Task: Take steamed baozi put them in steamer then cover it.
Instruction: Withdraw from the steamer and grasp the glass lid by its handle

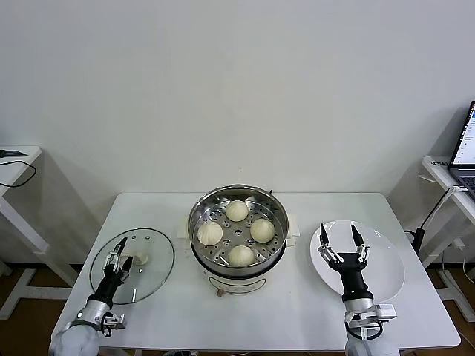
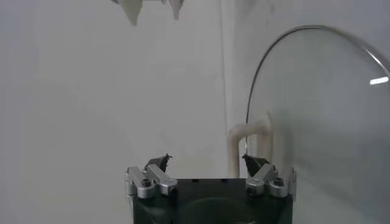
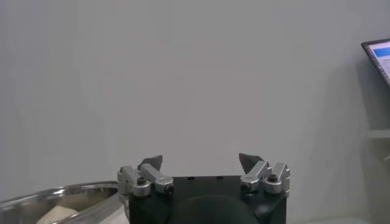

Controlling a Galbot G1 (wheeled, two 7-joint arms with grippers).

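Note:
Several cream-white baozi [image 1: 237,211] lie on the perforated tray inside the shiny steamer [image 1: 199,208], which stands uncovered at the table's middle on a cream base. The glass cover [image 1: 152,273] lies flat at the left; its cream handle [image 1: 139,259] shows just beyond my left gripper [image 1: 119,250], which hovers open over the lid. In the left wrist view the cover's rim [image 2: 286,36] and handle [image 2: 253,137] lie ahead of that open gripper [image 2: 206,161]. My right gripper [image 1: 341,241] is open above the white plate [image 1: 386,274], holding nothing. The right wrist view shows its empty gripper [image 3: 200,162] and the steamer's rim [image 3: 61,196].
A laptop [image 1: 466,148] sits on a side table at the far right, with a cable [image 1: 434,211] hanging beside it. Another side table [image 1: 16,159] stands at the left. Bare tabletop [image 1: 282,311] lies in front of the steamer.

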